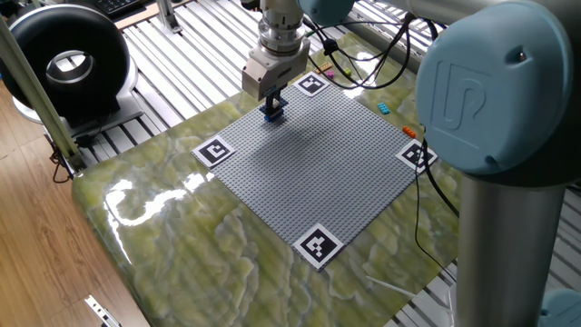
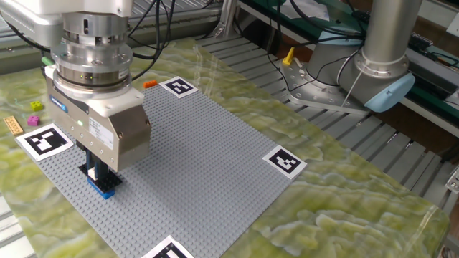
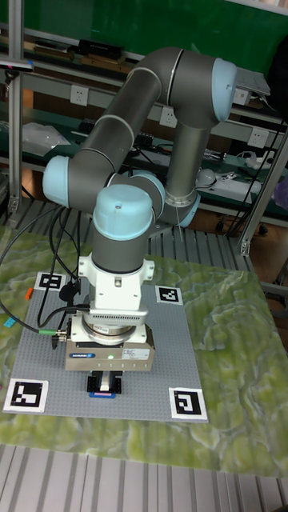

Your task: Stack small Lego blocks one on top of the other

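Note:
On the grey studded baseplate (image 2: 208, 158) near its far-left marker stands a short stack of small Lego blocks: a blue one (image 2: 105, 189) at the bottom and a pink one on it. My gripper (image 2: 99, 173) points straight down, its black fingers at the pink block. In the one fixed view the gripper (image 1: 273, 106) covers most of the stack (image 1: 272, 114). The tall fixed view shows the gripper (image 3: 104, 384) with the stack (image 3: 104, 394) under it. Loose magenta (image 2: 35, 105), tan (image 2: 13, 125) and orange (image 2: 150, 84) blocks lie beside the plate.
Black-and-white marker squares (image 2: 44, 140) (image 2: 283, 161) sit at the baseplate's corners. A cyan block (image 1: 384, 108) and an orange block (image 1: 410, 132) lie off the plate's far edge. Cables (image 1: 363, 54) trail behind, and the arm's big grey column (image 1: 508, 200) stands at the right.

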You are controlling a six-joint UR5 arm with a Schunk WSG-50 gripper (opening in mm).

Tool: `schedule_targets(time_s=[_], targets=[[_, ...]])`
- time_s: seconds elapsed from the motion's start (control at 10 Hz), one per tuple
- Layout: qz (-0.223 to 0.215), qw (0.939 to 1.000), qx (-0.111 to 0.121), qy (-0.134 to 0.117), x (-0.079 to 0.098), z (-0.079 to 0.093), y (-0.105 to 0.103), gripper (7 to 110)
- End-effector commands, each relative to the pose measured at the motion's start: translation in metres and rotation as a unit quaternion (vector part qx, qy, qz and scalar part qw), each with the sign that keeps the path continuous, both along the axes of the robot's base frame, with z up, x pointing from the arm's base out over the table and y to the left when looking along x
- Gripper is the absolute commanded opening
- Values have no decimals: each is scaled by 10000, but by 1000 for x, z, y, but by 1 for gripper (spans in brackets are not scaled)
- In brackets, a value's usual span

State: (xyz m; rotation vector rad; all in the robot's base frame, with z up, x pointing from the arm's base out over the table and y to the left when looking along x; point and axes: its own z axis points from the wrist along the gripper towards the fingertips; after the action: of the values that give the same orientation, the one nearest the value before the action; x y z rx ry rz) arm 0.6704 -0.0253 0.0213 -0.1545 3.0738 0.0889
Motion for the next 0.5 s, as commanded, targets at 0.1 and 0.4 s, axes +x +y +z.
schedule_targets(time_s=[0.1,0.4], targets=[[-66,10000,49,25,-2,1,1,7],[-65,10000,49,40,-1,0,0,7]])
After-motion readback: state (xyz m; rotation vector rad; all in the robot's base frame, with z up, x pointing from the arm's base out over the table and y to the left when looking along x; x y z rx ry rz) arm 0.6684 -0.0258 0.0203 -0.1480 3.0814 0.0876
